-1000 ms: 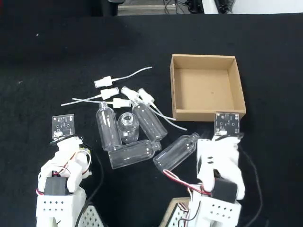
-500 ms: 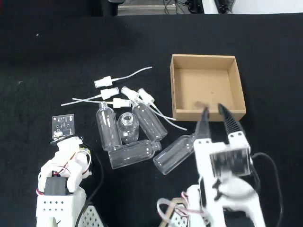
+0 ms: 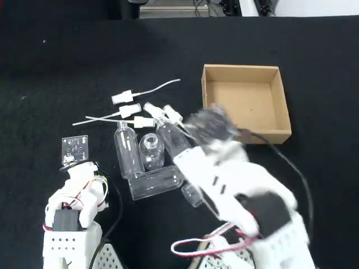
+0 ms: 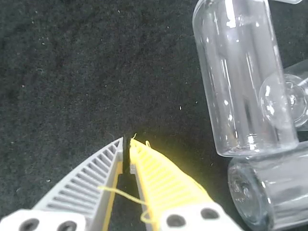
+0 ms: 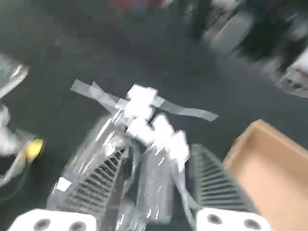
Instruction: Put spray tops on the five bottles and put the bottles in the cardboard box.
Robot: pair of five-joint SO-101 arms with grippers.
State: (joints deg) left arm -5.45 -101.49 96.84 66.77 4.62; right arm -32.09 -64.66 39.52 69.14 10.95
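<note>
Right end effector [image 5: 159,153]: partly open, empty; above the bottles [image 3: 130,152]
Nearest bottle [image 5: 155,187]: lying, framed between its fingers [image 5: 94,187]; long axis runs ahead toward the spray tops [image 5: 144,113]
Left end effector [image 4: 127,143]: closed; farther from tops

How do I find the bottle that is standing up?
Start at the brown cardboard box and look to the heap of clear plastic bottles beside it on the black table. That clear plastic bottle sits mid-heap between two lying ones. Only it stands upright, its round open mouth facing up; its neighbours lie flat.
</note>
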